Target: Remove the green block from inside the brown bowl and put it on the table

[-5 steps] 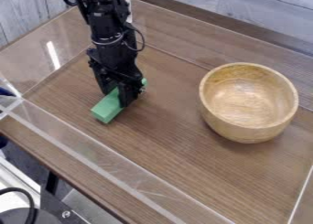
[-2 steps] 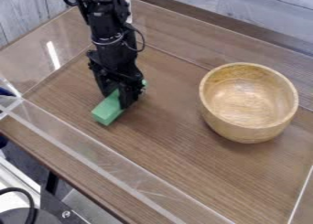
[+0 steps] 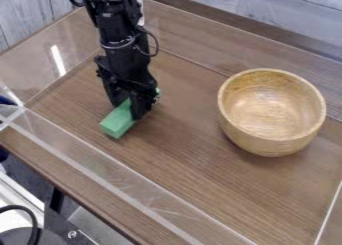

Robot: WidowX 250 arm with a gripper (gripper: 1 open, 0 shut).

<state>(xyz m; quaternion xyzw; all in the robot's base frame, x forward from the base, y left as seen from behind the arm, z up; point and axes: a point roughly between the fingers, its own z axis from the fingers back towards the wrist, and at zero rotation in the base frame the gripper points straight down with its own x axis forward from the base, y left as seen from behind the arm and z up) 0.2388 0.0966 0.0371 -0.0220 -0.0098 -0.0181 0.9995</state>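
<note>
Basically no change over the last second: gripper point(image 3: 123, 99), block and bowl all sit where they did, give or take a hair. Reads to me as a pause at the pick spot, so the grasp is likely finished and lifting is the step in hand.

Pincer: closed down on the green block point(image 3: 116, 122), no free gap that I can see. Block's long end pokes out toward 7 o'clock, a sliver of green shows at about 2 o'clock. Looks at or very near table height; can't confirm full contact from this angle.

Arm: black, comes in from 12 o'clock, wrist above the fingers, pointing steeply down.

Further out: brown bowl point(image 3: 271, 140) at 3 o'clock from the pincer, upright, well apart, nothing green in it. Table point(image 3: 201, 194) runs under both; clear wall point(image 3: 100, 194) out toward 7 o'clock.

Task is far from done, I'd say. Next: lift, then carry toward the bowl. Risk: block drops slightly or tips.
</note>
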